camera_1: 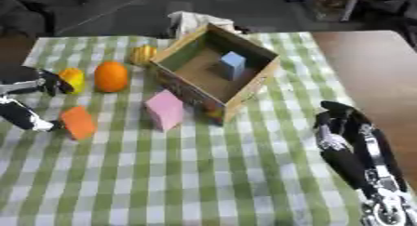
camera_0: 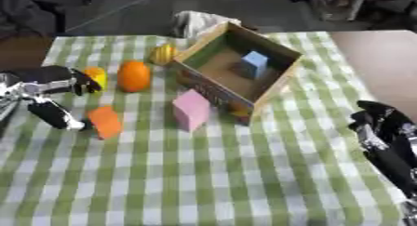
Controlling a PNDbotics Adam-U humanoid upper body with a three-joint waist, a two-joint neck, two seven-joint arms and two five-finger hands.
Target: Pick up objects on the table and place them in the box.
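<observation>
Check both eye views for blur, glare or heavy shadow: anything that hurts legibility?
Left eye view: soft throughout, the left robot hand smeared; the box print is unreadable. Right eye view: equally soft, even light, no glare, only faint shadows beside the pink block; the right robot hand blurs too.

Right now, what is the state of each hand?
Left hand: open, next to the orange block, holding nothing.
Right hand: open, holding nothing.
</observation>
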